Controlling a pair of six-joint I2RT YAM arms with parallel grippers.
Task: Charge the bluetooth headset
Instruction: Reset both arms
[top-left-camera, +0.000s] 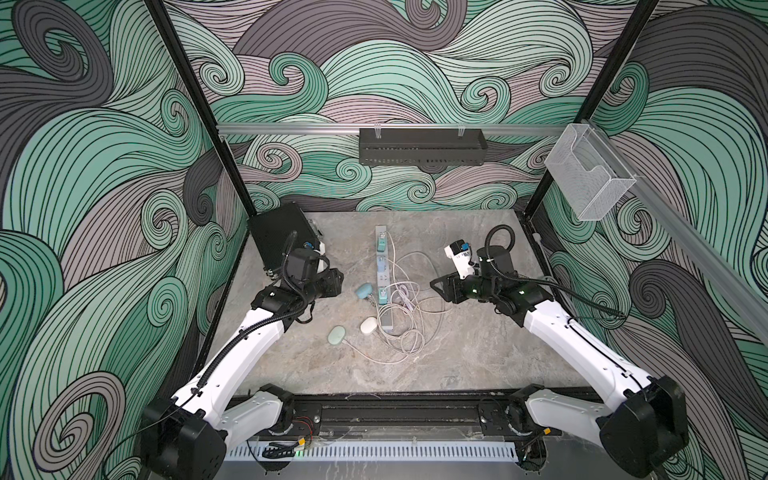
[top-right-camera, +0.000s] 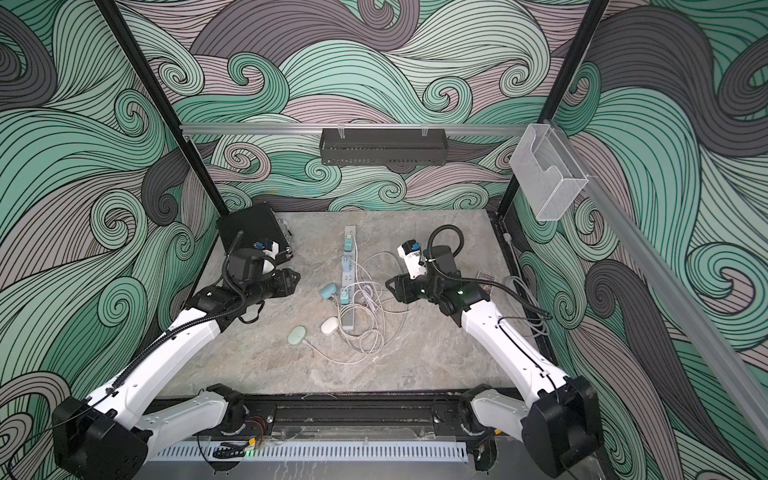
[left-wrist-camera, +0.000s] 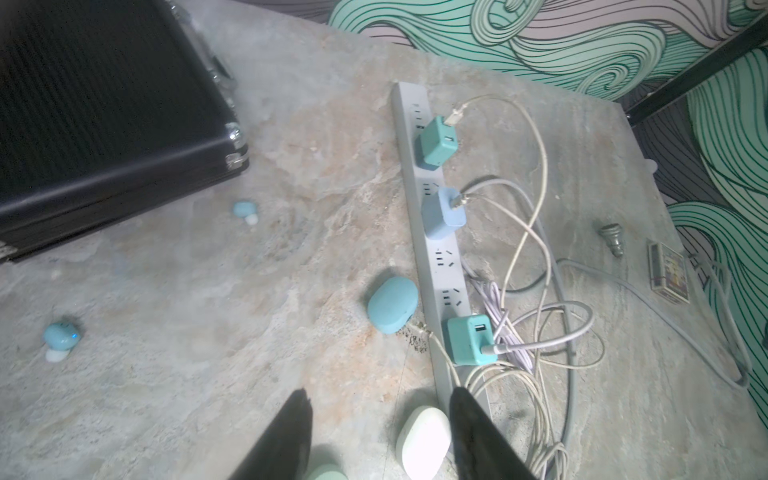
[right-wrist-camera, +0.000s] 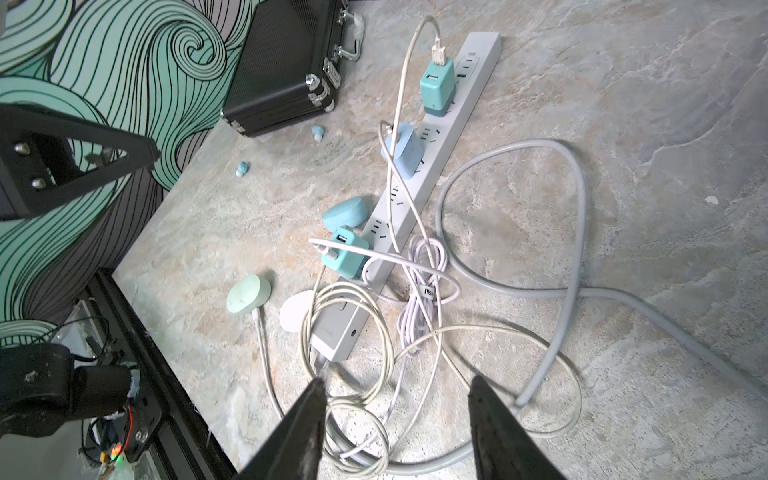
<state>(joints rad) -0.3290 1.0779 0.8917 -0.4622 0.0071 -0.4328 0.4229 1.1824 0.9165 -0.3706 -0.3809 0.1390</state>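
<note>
On the grey marble table (top-left-camera: 478, 332) a long power strip (top-left-camera: 382, 272) runs from near to far down the middle. It carries three chargers: a teal charger (left-wrist-camera: 436, 143) at the far end, a light blue charger (left-wrist-camera: 442, 212) next, and another teal plug (left-wrist-camera: 469, 338) toward the near end. A tangle of pale cables (top-left-camera: 409, 316) spills off to the right of the strip.

The headset lies in pieces on the left side. The closed blue charging case (top-left-camera: 364, 290) sits just beside the strip's left edge, level with the near teal plug. One blue earbud (left-wrist-camera: 61, 336) lies loose on the bare marble and a second earbud (left-wrist-camera: 244, 210) lies closer to the black case (top-left-camera: 278, 232) in the far left corner; the left arm hides both in the top views. Nearer, a white case (top-left-camera: 368, 325) rests against the strip, and a pale green case (top-left-camera: 336, 335) lies left of it with a white cable plugged in.

The left gripper (left-wrist-camera: 380, 397) hangs left of the strip, its fingers spread and pinching nothing. The right gripper (right-wrist-camera: 397, 381) hovers over the cable tangle, its fingers likewise apart and empty. Far right, a small printed box (left-wrist-camera: 669, 272) lies near a little metal piece (left-wrist-camera: 613, 237).
</note>
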